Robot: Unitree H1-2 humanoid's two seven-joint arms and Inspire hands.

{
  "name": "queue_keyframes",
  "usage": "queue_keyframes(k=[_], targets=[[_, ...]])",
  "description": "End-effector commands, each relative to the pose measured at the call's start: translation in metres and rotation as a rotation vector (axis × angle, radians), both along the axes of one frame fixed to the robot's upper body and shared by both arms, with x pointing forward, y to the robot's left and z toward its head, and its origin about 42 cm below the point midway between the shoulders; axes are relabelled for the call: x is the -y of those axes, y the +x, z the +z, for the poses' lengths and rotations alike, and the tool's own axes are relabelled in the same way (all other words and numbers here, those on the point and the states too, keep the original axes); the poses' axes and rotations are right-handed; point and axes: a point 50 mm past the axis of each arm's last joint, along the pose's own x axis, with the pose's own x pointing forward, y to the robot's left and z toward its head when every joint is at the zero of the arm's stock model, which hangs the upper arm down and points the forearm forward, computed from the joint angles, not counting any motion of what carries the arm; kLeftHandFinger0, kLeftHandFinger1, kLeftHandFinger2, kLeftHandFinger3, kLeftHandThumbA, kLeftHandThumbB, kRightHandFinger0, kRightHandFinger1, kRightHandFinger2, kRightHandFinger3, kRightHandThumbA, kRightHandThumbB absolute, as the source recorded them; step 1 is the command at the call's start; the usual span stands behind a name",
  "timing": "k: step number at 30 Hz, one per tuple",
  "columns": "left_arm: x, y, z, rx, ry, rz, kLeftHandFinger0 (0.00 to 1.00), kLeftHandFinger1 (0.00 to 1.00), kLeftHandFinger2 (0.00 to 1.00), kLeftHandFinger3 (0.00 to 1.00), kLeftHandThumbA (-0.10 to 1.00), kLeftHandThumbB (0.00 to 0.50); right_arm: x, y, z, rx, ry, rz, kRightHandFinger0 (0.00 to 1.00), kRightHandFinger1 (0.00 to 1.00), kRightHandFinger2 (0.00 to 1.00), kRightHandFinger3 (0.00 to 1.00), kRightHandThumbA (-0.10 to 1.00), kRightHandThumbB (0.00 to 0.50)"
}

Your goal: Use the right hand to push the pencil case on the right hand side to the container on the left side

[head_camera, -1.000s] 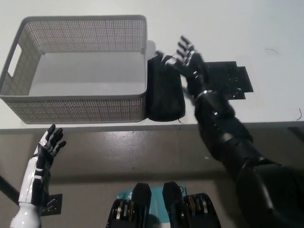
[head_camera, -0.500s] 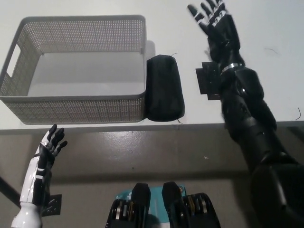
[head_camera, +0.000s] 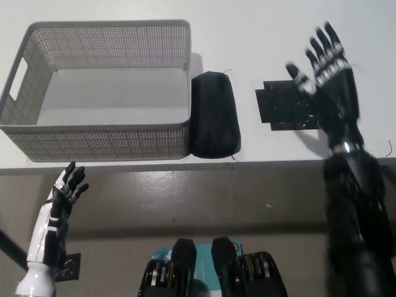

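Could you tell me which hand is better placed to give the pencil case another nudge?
The right hand: it hovers open above the table beside the pencil case, while the left hand rests low, off the table.

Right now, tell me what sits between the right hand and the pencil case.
A flat black plate lies on the table between the right hand and the pencil case. Nothing separates the case from the basket; it lies against the basket's right wall.
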Motion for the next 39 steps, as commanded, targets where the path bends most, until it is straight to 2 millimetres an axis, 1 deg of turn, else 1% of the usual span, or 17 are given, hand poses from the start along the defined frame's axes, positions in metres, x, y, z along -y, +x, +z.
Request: queue_keyframes(k=[1,2,3,4,6,8,9,11,15,18,23,27,30,32,35,37,39], targets=[[-0.003,0.021,0.043,0.150,0.011,-0.013,1.00,1.00,1.00,1.00,1.00,0.066,0.022,-0.086,0.027,0.204,-0.271,0.034,1.00,1.00,1.00,1.00,1.00,0.300],[-0.002,0.022,0.043,0.147,0.009,-0.014,1.00,1.00,1.00,1.00,1.00,0.080,0.024,-0.092,0.021,0.193,-0.271,0.030,1.00,1.00,1.00,1.00,1.00,0.298],[-0.001,0.023,0.044,0.147,0.010,-0.014,1.00,1.00,1.00,1.00,1.00,0.092,0.026,-0.099,0.014,0.165,-0.266,0.026,1.00,1.00,1.00,1.00,1.00,0.317],[0.000,0.024,0.044,0.146,0.008,-0.013,1.00,1.00,1.00,1.00,1.00,0.114,0.027,-0.105,0.008,0.146,-0.258,0.030,1.00,1.00,1.00,1.00,1.00,0.324],[0.001,0.023,0.045,0.144,0.005,-0.023,1.00,1.00,1.00,1.00,1.00,0.136,0.030,-0.117,-0.005,0.118,-0.264,0.025,1.00,1.00,1.00,1.00,1.00,0.331],[0.002,0.021,0.044,0.140,0.000,-0.020,1.00,1.00,1.00,1.00,1.00,0.139,0.030,-0.123,-0.014,0.100,-0.267,0.033,1.00,1.00,1.00,1.00,1.00,0.331],[0.002,0.018,0.043,0.133,0.006,-0.019,1.00,1.00,1.00,1.00,1.00,0.143,0.031,-0.128,-0.023,0.082,-0.284,0.052,1.00,1.00,1.00,1.00,1.00,0.304],[0.005,0.015,0.041,0.126,0.006,-0.019,1.00,1.00,1.00,1.00,1.00,0.142,0.031,-0.135,-0.032,0.044,-0.299,0.077,1.00,1.00,1.00,1.00,1.00,0.289],[0.008,0.015,0.041,0.129,0.004,-0.027,1.00,1.00,1.00,1.00,1.00,0.143,0.021,-0.147,-0.043,-0.003,-0.305,0.114,1.00,1.00,1.00,1.00,1.00,0.302],[0.008,0.015,0.040,0.123,0.001,-0.028,1.00,1.00,1.00,1.00,1.00,0.149,0.016,-0.150,-0.050,-0.031,-0.322,0.126,1.00,1.00,1.00,1.00,1.00,0.306],[0.008,0.016,0.039,0.131,0.005,-0.023,1.00,1.00,1.00,1.00,1.00,0.140,0.010,-0.146,-0.059,-0.048,-0.313,0.144,1.00,1.00,1.00,1.00,1.00,0.268],[0.006,0.015,0.037,0.121,0.004,-0.013,1.00,1.00,1.00,1.00,1.00,0.141,0.006,-0.144,-0.061,-0.063,-0.315,0.142,1.00,1.00,1.00,1.00,1.00,0.288],[0.005,0.015,0.036,0.121,0.006,-0.006,1.00,1.00,1.00,1.00,1.00,0.133,0.003,-0.144,-0.063,-0.070,-0.310,0.150,1.00,1.00,1.00,1.00,1.00,0.288],[0.006,0.016,0.036,0.119,0.003,-0.009,1.00,1.00,1.00,1.00,1.00,0.139,0.002,-0.145,-0.063,-0.067,-0.305,0.167,1.00,1.00,1.00,1.00,1.00,0.265],[0.006,0.015,0.035,0.113,-0.003,-0.008,1.00,1.00,1.00,1.00,1.00,0.133,0.002,-0.144,-0.065,-0.066,-0.297,0.174,1.00,1.00,1.00,1.00,1.00,0.280],[0.005,0.015,0.035,0.114,-0.001,-0.010,1.00,1.00,1.00,1.00,1.00,0.117,0.001,-0.140,-0.063,-0.060,-0.296,0.169,1.00,1.00,1.00,1.00,1.00,0.279],[0.001,0.015,0.034,0.114,0.006,-0.011,1.00,1.00,1.00,1.00,1.00,0.105,-0.001,-0.139,-0.063,-0.068,-0.282,0.166,1.00,1.00,1.00,1.00,1.00,0.296]])
